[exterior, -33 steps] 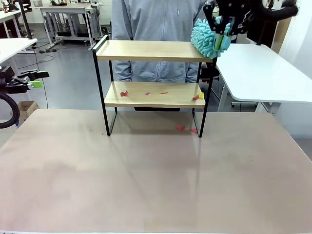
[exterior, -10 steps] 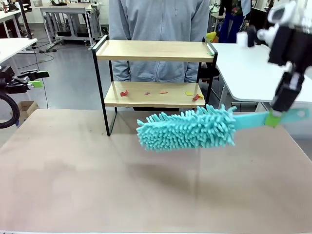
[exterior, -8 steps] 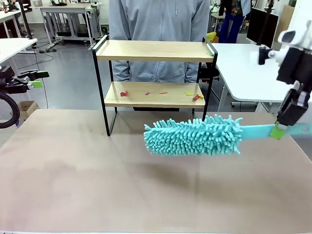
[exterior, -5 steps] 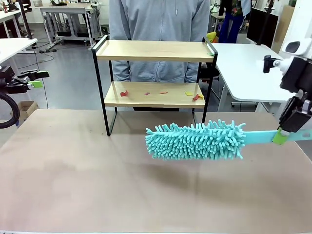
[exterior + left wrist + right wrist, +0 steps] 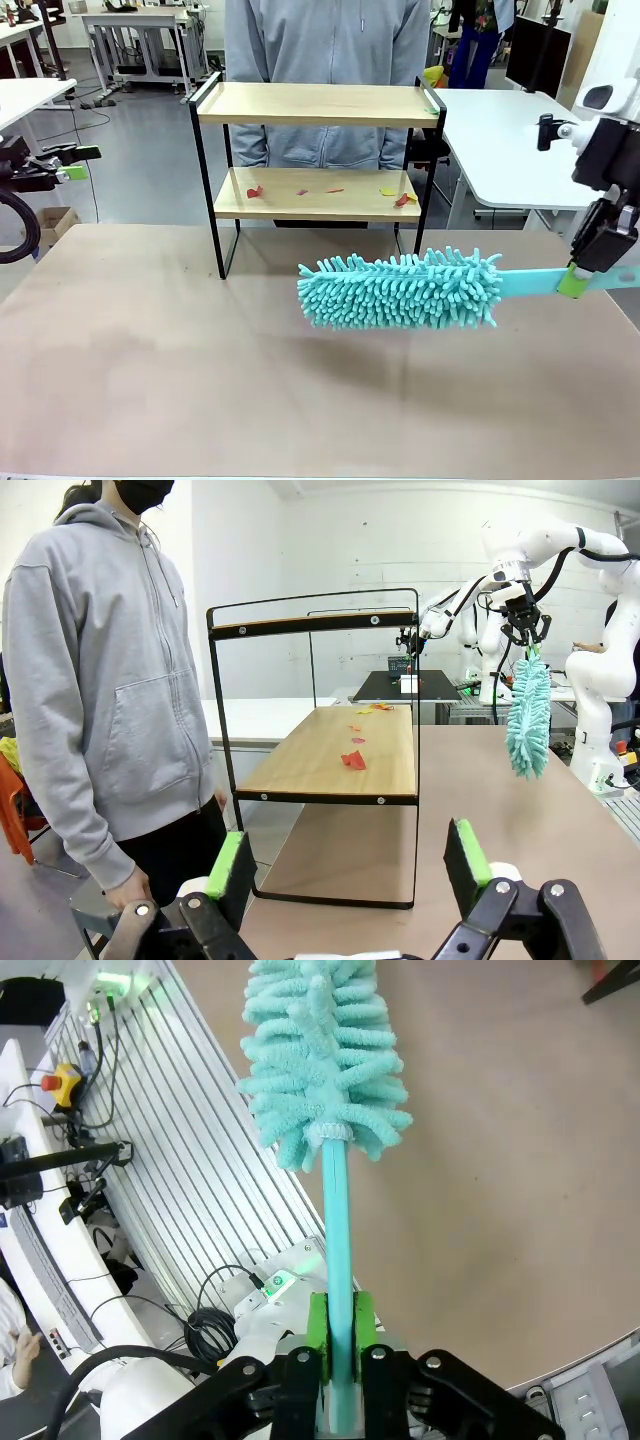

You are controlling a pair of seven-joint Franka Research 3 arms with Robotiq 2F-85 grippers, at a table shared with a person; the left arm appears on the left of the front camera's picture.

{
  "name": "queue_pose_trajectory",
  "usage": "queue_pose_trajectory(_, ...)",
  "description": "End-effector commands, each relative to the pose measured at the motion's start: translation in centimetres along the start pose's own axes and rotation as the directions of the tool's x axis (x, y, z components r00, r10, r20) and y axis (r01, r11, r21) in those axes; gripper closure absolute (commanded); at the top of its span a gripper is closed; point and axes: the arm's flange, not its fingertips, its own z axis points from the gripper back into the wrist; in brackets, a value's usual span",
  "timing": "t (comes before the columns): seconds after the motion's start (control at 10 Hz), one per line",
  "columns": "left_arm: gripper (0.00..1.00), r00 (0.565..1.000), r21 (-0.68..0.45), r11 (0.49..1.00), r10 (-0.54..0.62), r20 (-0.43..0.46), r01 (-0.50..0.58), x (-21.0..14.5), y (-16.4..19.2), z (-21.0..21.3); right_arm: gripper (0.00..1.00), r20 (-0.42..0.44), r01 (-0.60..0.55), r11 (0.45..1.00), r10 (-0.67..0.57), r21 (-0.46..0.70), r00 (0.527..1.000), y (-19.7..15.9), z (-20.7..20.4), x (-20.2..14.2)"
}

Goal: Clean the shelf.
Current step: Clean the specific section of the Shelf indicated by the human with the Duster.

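The right gripper point(image 5: 572, 282) jaws clench the soft, light duster point(image 5: 400, 290) by its stiff handle point(image 5: 530, 283), the left gripper point(image 5: 348, 860) jaws released; the slim-legged shelf point(image 5: 310, 103) looks tippy.

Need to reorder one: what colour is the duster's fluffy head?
The duster's head is turquoise, like its handle; clearest in the front view.

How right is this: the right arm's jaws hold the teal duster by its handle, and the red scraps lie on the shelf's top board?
Wrong on the board. In the front view the red scraps lie on the shelf's lower board, not the top board. The right arm's jaws do hold the teal duster by its handle.
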Motion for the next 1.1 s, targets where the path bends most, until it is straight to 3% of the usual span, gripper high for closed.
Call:
queue_pose_trajectory(0.0,0.00,1.000,0.003,1.000,-0.016,-0.003,0.016,0.33,-0.08,-0.10,0.87,0.005,0.011,1.000,-0.011,-0.008,1.000,0.15,0.42,0.06)
queue_pose_trajectory(1.0,0.00,1.000,0.003,1.000,-0.016,-0.003,0.016,0.33,-0.08,-0.10,0.87,0.005,0.011,1.000,-0.011,-0.008,1.000,0.15,0.42,0.06)
